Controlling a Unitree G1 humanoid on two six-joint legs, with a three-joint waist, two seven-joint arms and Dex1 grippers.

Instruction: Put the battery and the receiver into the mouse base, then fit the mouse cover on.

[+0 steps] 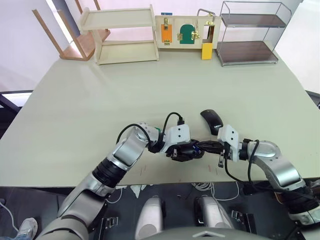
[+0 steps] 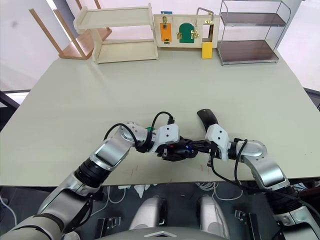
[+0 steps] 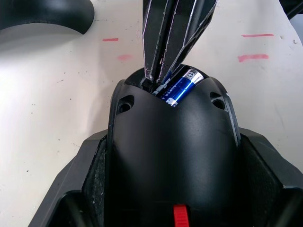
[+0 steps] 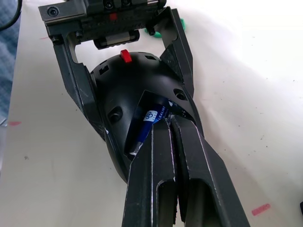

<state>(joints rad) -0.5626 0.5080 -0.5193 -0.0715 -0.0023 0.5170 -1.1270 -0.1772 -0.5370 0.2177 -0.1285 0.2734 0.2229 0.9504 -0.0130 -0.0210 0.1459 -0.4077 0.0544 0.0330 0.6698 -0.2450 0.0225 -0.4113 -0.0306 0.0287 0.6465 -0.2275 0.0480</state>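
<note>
My left gripper (image 4: 124, 75) clamps the mouse base (image 4: 130, 99) from both sides, its two black fingers (image 4: 75, 85) pressed against the flanks of the black body, holding it just above the pale table (image 1: 100, 100) near the front edge. The red scroll wheel (image 4: 125, 55) sits at the end nearest my left wrist, and the open battery bay faces my right arm. My right gripper (image 4: 166, 124) comes in from the opposite side with its fingers drawn almost together, tips pressing at the side of the battery (image 3: 180, 88) and reaching into the bay. The battery, bright blue with pale printing, lies slanted in the opening, partly under the rim of the base and not flat. In the head views both grippers meet at the middle of the table's near edge, the blue of the battery showing between them (image 2: 189, 148). The mouse cover (image 1: 212, 120) lies on the table just beyond my right wrist, apart from the base. I cannot make out the receiver.
</note>
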